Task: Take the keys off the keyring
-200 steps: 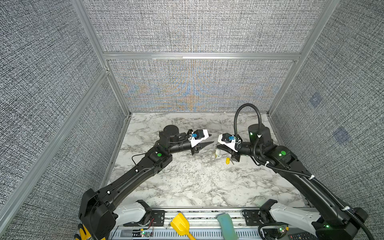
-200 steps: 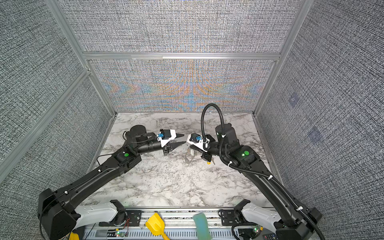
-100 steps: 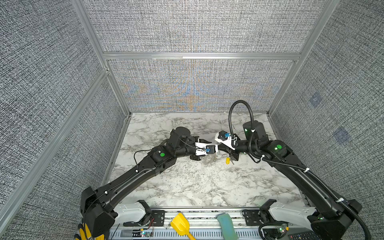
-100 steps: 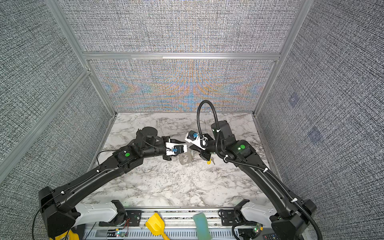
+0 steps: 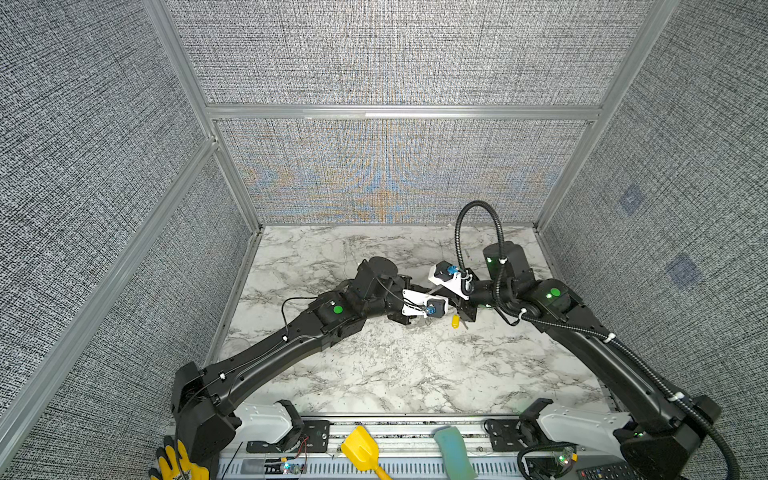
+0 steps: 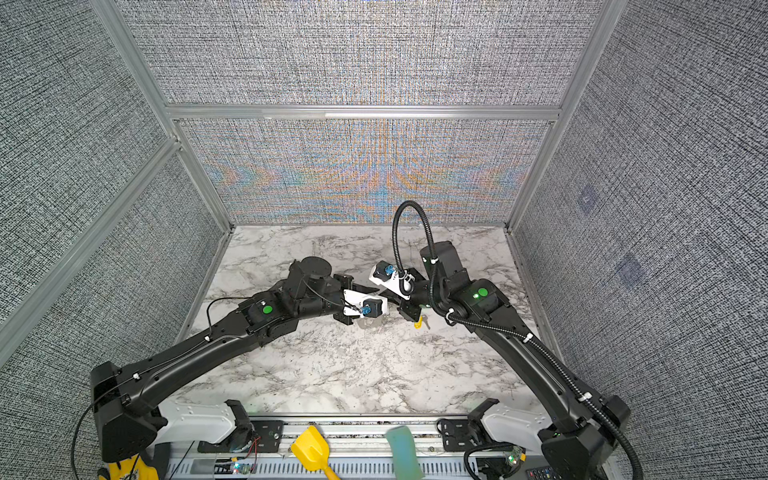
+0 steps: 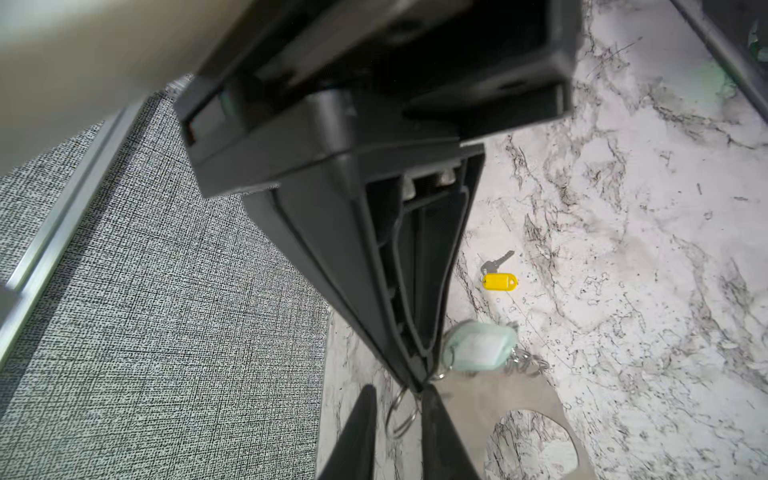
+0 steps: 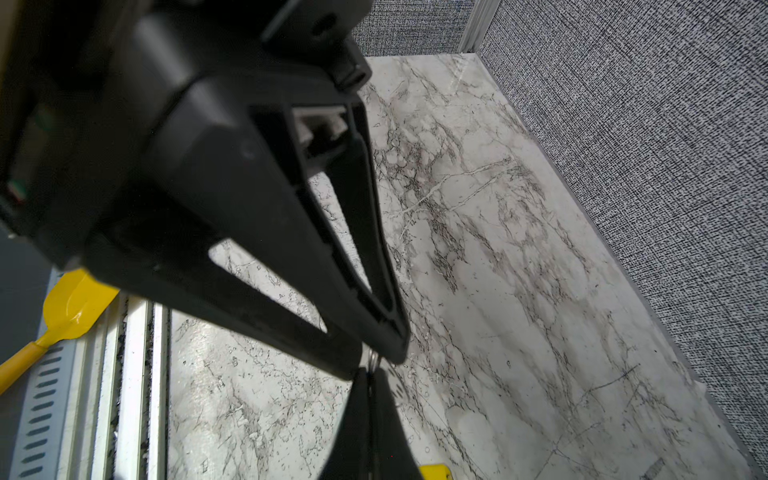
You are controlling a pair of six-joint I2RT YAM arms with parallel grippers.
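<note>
Here's the left gripper (image 7: 398,391), fingers narrowly apart, straddling a wire ring (image 7: 400,413). The right gripper (image 7: 419,376) (tip to tip with it) is pressed tight on the corner of the grey keyring (image 7: 478,401). The teal-tagged key (image 7: 478,347) sits at that plate's edge. The yellow-tagged key (image 7: 498,277) lies apart on the marble tabletop (image 7: 623,249), right of centre.

Surfaces and materials, as found

Table (image 5: 374,374): marble-pattern top, smooth, faint sheen. Walls (image 5: 374,54) at nine, twelve and three o'clock: coarse grey woven cloth, matt, framed by brushed metal rails (image 5: 399,112). Keyring (image 7: 469,403): flat grey metal plate, dull. Keys (image 7: 500,259): dark metal; yellow tag (image 7: 498,281) glossy plastic, teal tag (image 7: 478,347) cloudy plastic. Split rings (image 7: 401,415): thin bright wire. Scoop (image 5: 361,451) at six o'clock: shiny yellow plastic.
</note>
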